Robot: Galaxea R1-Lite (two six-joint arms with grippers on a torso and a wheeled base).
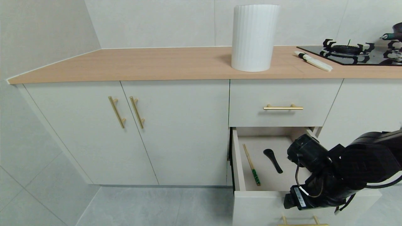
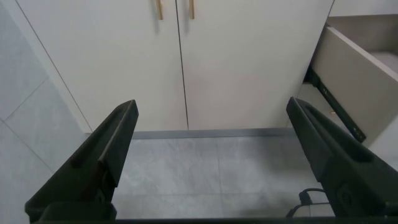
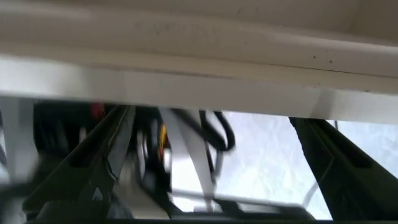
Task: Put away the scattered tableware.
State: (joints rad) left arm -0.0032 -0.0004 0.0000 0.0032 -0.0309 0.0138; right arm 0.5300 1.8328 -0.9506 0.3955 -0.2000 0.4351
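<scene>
The lower drawer [image 1: 237, 163] stands pulled out. Inside lie a pair of wooden chopsticks [image 1: 251, 164] with green tips and a black spoon [image 1: 273, 160]. On the countertop [image 1: 141, 64], a long white utensil with a black band [image 1: 312, 61] rests beside the stove. My right arm [image 1: 317, 182] hangs over the drawer's front right corner. Its gripper [image 3: 211, 124] is open, fingers [image 3: 106, 149] spread wide just beneath the pale drawer front [image 3: 199, 74], holding nothing. My left gripper [image 2: 210, 106] is open and empty, held level, facing the cabinet doors [image 2: 180, 56].
A tall white ribbed container [image 1: 253, 37] stands on the counter above the drawers. A black gas stove [image 1: 355, 51] occupies the counter's far right. The upper drawer [image 1: 282, 107] is closed. The open drawer's gold handle [image 1: 303, 223] shows at the bottom edge. Grey floor lies left of the drawer.
</scene>
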